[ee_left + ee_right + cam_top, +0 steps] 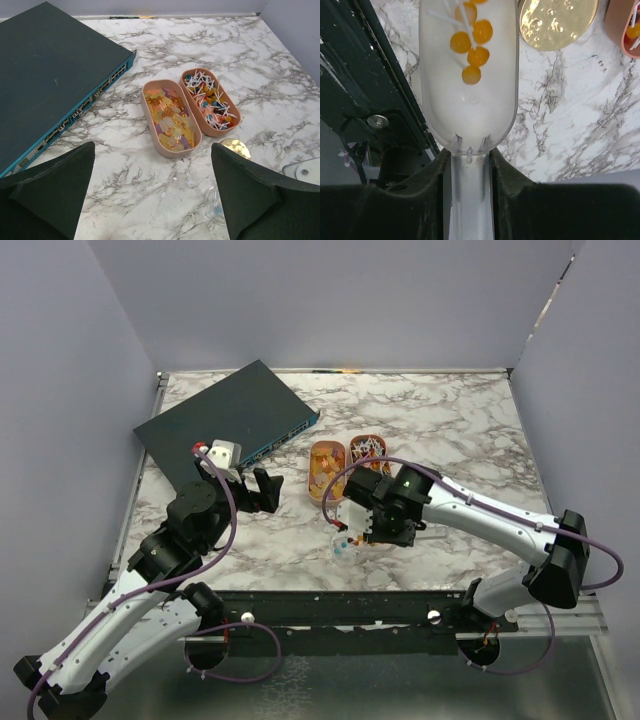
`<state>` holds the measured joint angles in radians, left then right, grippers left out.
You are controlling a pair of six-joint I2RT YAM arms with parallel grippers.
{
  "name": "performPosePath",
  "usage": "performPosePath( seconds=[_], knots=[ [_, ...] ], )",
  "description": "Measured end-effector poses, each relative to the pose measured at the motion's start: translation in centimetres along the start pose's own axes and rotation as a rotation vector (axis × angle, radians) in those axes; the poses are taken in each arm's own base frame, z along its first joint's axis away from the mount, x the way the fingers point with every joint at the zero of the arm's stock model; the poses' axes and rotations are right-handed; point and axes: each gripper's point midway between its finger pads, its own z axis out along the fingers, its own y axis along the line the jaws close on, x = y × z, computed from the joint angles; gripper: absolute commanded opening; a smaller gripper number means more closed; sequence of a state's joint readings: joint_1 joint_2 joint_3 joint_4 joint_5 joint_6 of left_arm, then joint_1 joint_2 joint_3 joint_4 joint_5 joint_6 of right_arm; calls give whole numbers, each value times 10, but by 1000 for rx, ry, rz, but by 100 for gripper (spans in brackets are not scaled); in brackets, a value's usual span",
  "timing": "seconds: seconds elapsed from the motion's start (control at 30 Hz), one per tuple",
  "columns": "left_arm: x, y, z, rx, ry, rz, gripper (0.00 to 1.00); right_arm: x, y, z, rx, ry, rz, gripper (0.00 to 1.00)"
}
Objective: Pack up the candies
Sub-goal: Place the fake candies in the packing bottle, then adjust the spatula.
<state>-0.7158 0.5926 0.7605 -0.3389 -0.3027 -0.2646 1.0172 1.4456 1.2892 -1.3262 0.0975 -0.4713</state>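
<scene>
Two oval peach trays lie mid-table. The left tray [326, 468] [150, 136] holds orange-yellow candies [172, 120]. The right tray [368, 452] [235, 121] holds mixed blue, orange and dark red candies [209, 97] on white sticks. My right gripper [362, 525] [468, 165] is shut on the handle of a clear plastic scoop [468, 105]. The scoop carries a few orange ball candies [471, 50] and hangs over a small clear jar [342, 547] near the table's front. My left gripper [262, 490] [152, 150] is open and empty, a little left of the trays.
A round gold lid [235, 148] [558, 19] lies on the marble just in front of the right tray. A dark network switch [225, 420] [47, 75] lies at the back left. The table's black front rail [365, 75] is close beside the scoop.
</scene>
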Motion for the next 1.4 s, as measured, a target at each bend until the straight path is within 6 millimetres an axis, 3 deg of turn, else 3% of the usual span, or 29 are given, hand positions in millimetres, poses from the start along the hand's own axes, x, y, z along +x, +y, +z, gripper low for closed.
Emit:
performPosePath(
  seconds=[0.77,1.1,1.4],
  knots=[
    [0,-3,-1,17,1,-1,99,-5,-19,-12,152,110,-47,1],
    [2,-7,0,40,12,-4,99,-21,-19,-25,230,-175,-13,1],
    [14,-23,5,121,63,3,99,-43,-20,-22,279,-394,11,0]
  ],
)
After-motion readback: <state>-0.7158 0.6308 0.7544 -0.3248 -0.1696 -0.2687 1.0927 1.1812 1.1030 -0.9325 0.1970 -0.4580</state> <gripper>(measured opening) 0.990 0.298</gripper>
